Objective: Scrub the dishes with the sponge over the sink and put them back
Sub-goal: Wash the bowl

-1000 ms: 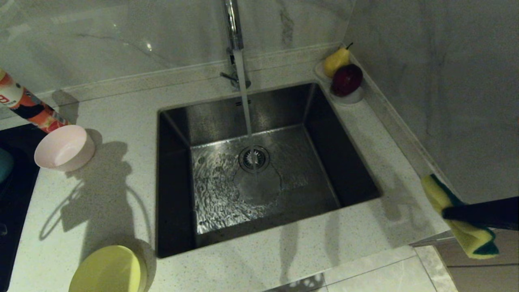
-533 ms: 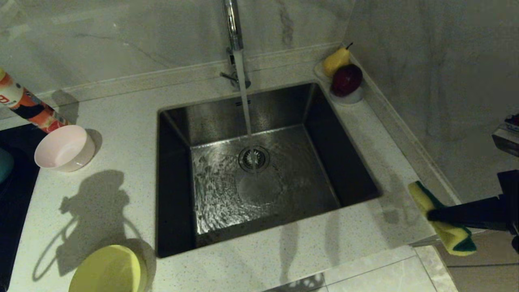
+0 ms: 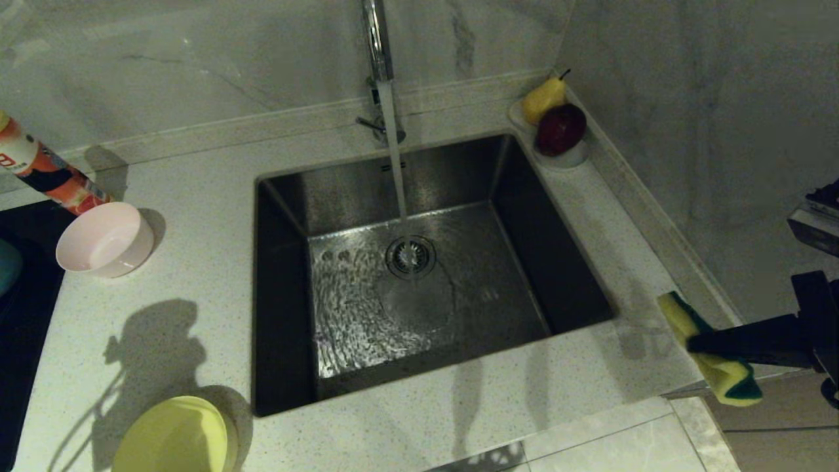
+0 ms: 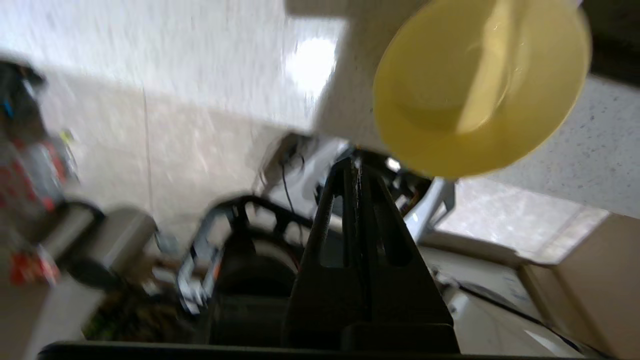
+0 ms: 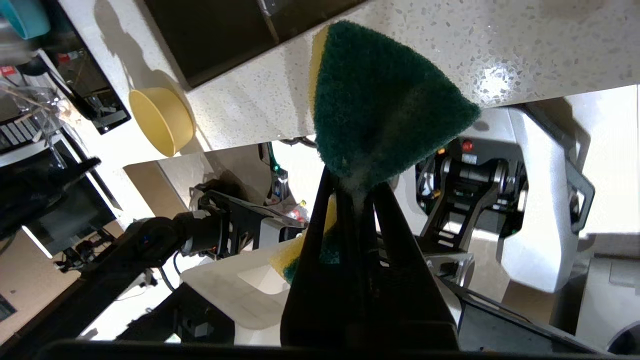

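Note:
Water runs from the tap into the steel sink (image 3: pixel 498 275). The pink bowl (image 3: pixel 105 239) stands on the counter left of the sink. Upright at the counter's near left corner is the yellow bowl (image 3: pixel 174 436) (image 4: pixel 480 85) (image 5: pixel 162 120). A blue bowl (image 5: pixel 22 15) shows only as a sliver at the far left edge (image 3: pixel 6 265). My right gripper (image 3: pixel 695 342) (image 5: pixel 352 187) is shut on the sponge (image 3: pixel 711 351) (image 5: pixel 385 100), held in the air off the counter's right edge. My left gripper (image 4: pixel 352 167) is shut and empty, a little short of the yellow bowl; it is outside the head view.
A white dish (image 3: pixel 565 159) with a pear and a red apple sits at the sink's back right corner. An orange bottle (image 3: pixel 46 174) leans at the far left above a black hob (image 3: pixel 19 314). The tap (image 3: pixel 377 39) rises behind the sink.
My right gripper has lowered the sponge a little. The left arm's shadow has slid down the counter towards the yellow bowl.

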